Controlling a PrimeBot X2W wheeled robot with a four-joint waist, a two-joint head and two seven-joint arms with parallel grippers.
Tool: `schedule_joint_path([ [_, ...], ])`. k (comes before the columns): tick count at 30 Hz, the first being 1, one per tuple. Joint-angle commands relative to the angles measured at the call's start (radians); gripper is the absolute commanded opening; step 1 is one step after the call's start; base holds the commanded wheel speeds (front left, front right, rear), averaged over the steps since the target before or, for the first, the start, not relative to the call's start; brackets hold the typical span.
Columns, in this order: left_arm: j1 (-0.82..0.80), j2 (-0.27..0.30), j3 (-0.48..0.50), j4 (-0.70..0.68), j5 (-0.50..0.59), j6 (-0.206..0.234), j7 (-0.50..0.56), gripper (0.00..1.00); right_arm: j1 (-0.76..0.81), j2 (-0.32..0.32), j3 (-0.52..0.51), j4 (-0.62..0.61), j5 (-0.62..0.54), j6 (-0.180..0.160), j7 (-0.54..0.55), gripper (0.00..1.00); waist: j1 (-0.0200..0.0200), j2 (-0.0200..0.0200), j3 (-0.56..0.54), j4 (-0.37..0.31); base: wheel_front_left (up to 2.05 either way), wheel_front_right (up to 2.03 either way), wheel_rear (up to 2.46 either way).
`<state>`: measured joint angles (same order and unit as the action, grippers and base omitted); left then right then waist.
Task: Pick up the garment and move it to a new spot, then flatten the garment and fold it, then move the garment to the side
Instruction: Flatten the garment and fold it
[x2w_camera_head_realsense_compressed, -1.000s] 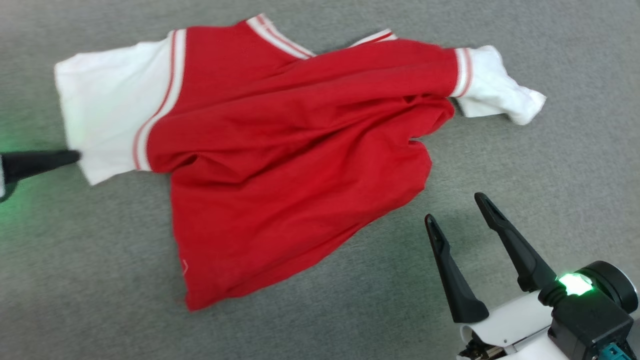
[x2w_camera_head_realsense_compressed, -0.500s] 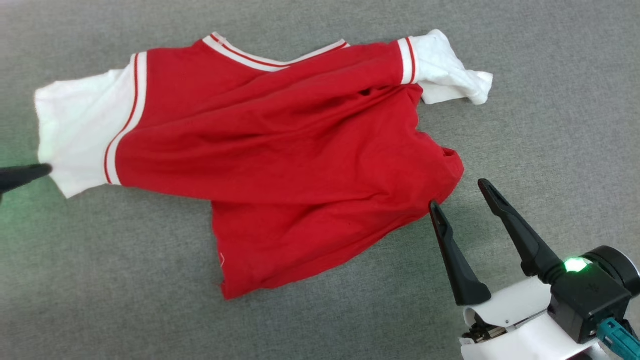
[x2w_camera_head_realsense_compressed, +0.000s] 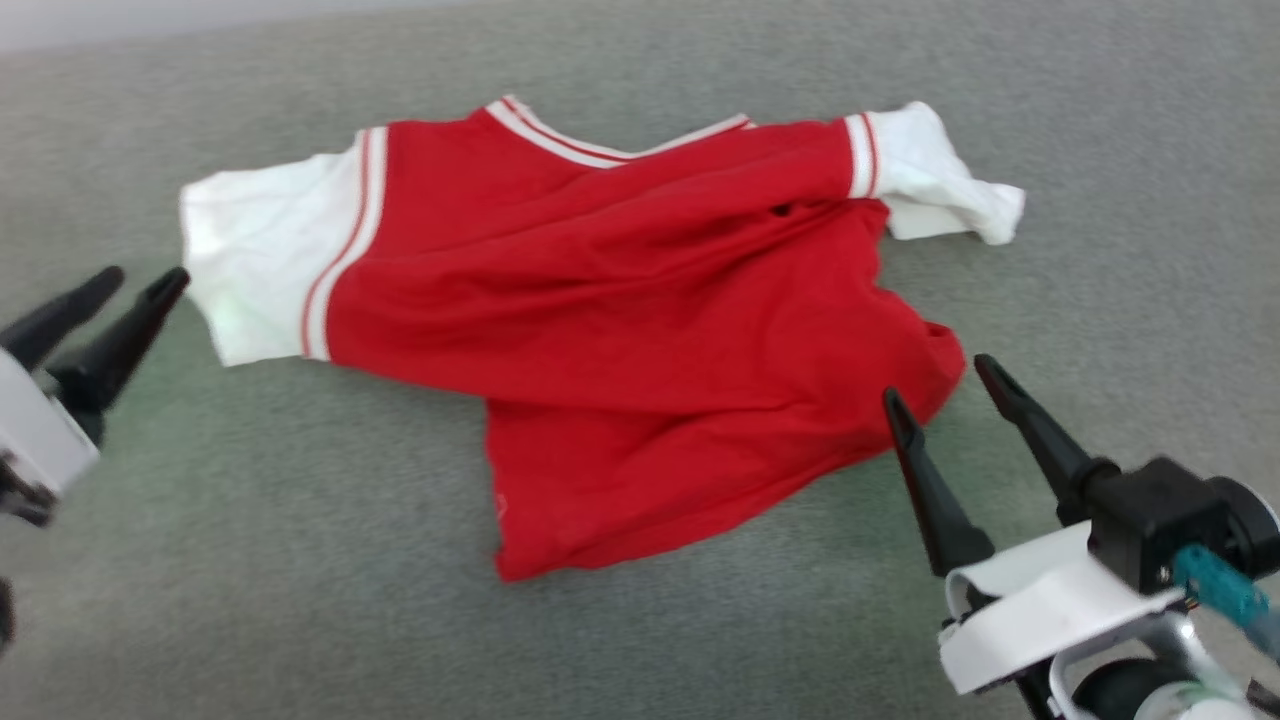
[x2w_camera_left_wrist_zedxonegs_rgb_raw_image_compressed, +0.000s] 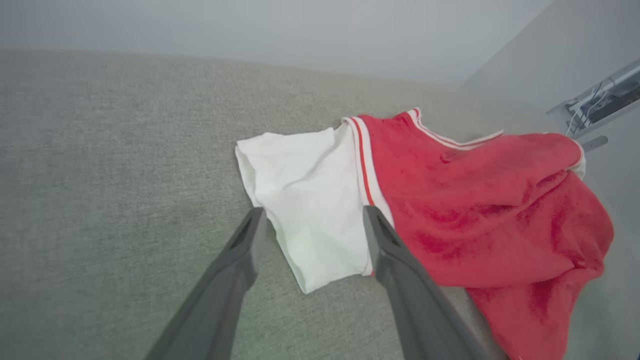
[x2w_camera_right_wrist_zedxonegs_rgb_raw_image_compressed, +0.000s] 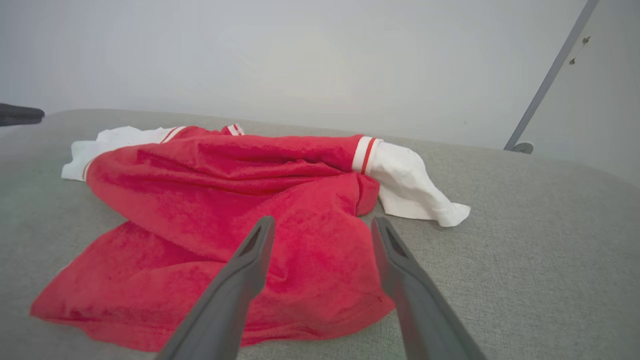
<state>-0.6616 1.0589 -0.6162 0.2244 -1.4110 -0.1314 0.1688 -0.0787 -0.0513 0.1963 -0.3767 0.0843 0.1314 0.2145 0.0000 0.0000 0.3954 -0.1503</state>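
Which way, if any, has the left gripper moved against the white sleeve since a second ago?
Yes. The left gripper, earlier shut at the white sleeve's edge, has opened: one finger swung away from the sleeve, one stays beside it.

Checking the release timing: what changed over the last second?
The left end effector opened, letting go of the white sleeve of the red jersey-style shirt. The right end effector stayed open by the shirt's hem; the shirt still lies rumpled on the grey fabric surface.

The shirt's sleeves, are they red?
No, the garment has white sleeves on a red body.
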Motion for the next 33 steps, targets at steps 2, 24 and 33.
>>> schedule_joint_path([
  [2, 0.069, 0.005, 0.009, -0.045, 0.031, 0.002, -0.149, 1.00, -0.031, 0.002, -0.028, 0.016, -0.006, -0.001, 0.048, 1.00, 0.0000, 0.0000, -0.022, 0.060, 0.00, 0.00, 0.00],
  [24, 0.511, -0.305, 0.507, -0.287, 0.547, 0.001, -0.433, 1.00, -0.551, -0.273, -0.336, 0.168, 0.107, -0.001, 0.807, 1.00, 0.0000, 0.0000, 0.123, 0.282, 0.00, 0.00, 0.00],
  [33, 0.530, -0.299, 0.573, -0.355, 0.568, 0.001, -0.433, 1.00, -0.631, -0.220, -0.365, 0.201, 0.025, -0.001, 0.884, 1.00, 0.0000, 0.0000, 0.215, 0.307, 0.00, 0.00, 0.00],
])
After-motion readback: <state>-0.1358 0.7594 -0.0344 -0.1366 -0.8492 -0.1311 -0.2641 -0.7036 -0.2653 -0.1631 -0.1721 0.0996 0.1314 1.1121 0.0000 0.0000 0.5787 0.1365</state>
